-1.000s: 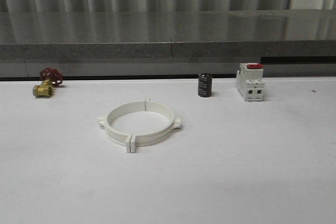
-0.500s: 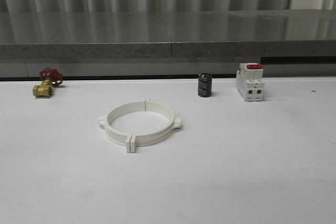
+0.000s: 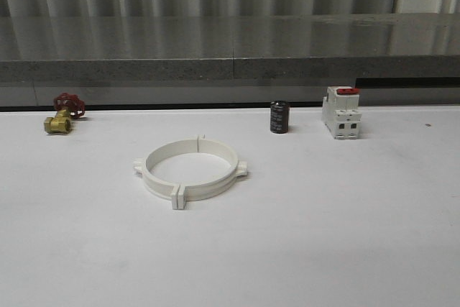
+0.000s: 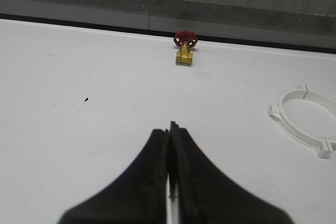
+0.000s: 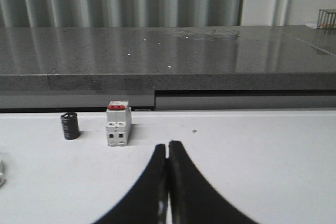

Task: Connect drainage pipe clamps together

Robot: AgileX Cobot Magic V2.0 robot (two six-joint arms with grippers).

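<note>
The two white drainage pipe clamps (image 3: 190,170) lie on the white table as one closed ring, their end tabs meeting at the near side and at the far side. Part of that ring (image 4: 303,120) also appears in the left wrist view, off to one side of the fingers. My left gripper (image 4: 169,127) is shut with nothing between its black fingers, above bare table and well apart from the ring. My right gripper (image 5: 167,145) is shut and empty too, over bare table on the near side of the switch.
A brass valve with a red handwheel (image 3: 62,114) sits at the back left. A black cylinder (image 3: 279,117) and a white boxy switch with a red top (image 3: 341,112) stand at the back right. A grey stone ledge (image 3: 230,48) runs behind the table.
The whole front view has shifted very slightly; the ring and the other objects keep their places on the table.
</note>
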